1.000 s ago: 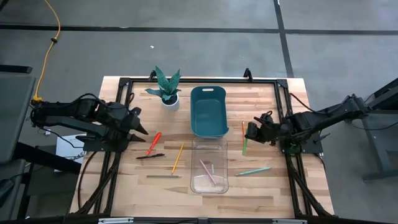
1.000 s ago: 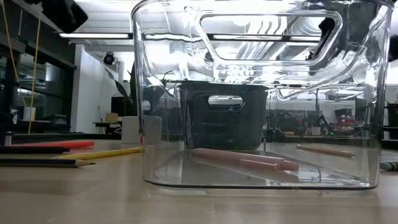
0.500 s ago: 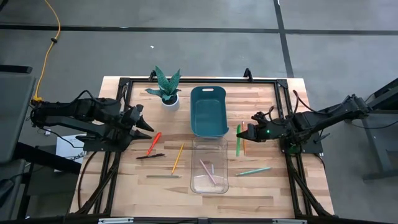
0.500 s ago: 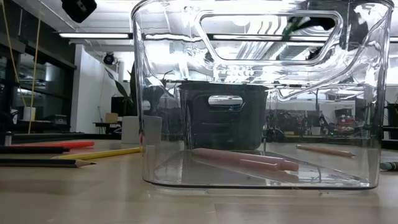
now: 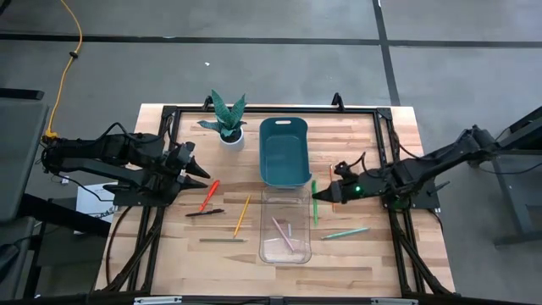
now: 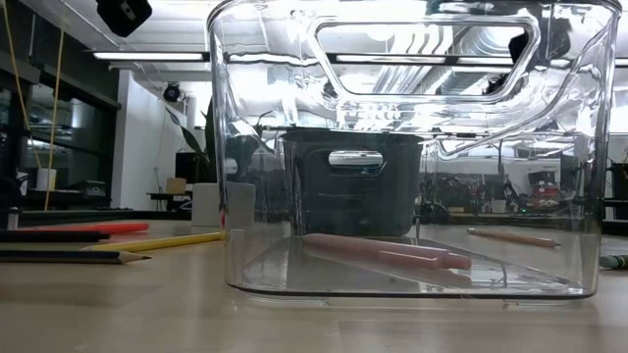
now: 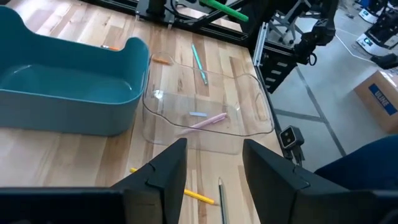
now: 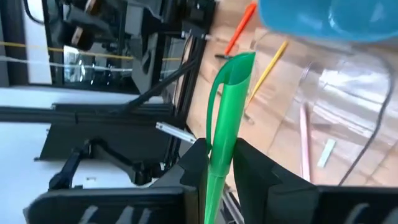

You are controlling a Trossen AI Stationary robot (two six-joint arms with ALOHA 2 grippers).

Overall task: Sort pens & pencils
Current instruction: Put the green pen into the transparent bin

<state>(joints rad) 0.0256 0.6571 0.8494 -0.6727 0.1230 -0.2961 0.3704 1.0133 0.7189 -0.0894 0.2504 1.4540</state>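
My right gripper [image 5: 320, 196] is shut on a green pen [image 5: 314, 203] and hovers just right of the clear bin [image 5: 265, 222], in which a pink pen lies. My left gripper [image 5: 201, 175] hangs open and empty over the table's left side. On the table between that gripper and the clear bin lie a red pen [image 5: 208, 195], a black pen [image 5: 204, 213], a yellow pencil [image 5: 242, 215] and a grey pencil [image 5: 223, 240]. Right of the bin lie a pale green pen [image 5: 345, 232] and an orange pencil [image 6: 512, 236]. My right gripper pinches the green pen's shaft [image 8: 219, 146] between its two fingers [image 8: 194, 163], about midway along it. The fingers come from the table's right, slanting slightly down, and lie across the pen. The pen is lifted clear of the table and runs near to far.
A teal bin [image 5: 284, 152] stands just beyond the clear bin at the table's middle. A potted plant [image 5: 227, 119] stands at the far left. A black frame [image 5: 385, 144] borders the work area.
My right gripper has carried the green pen toward the table's left, from beside the orange pencil to beside the clear bin, rising a little and rolling its wrist. My left gripper has tipped its fingers up slightly and stayed open.
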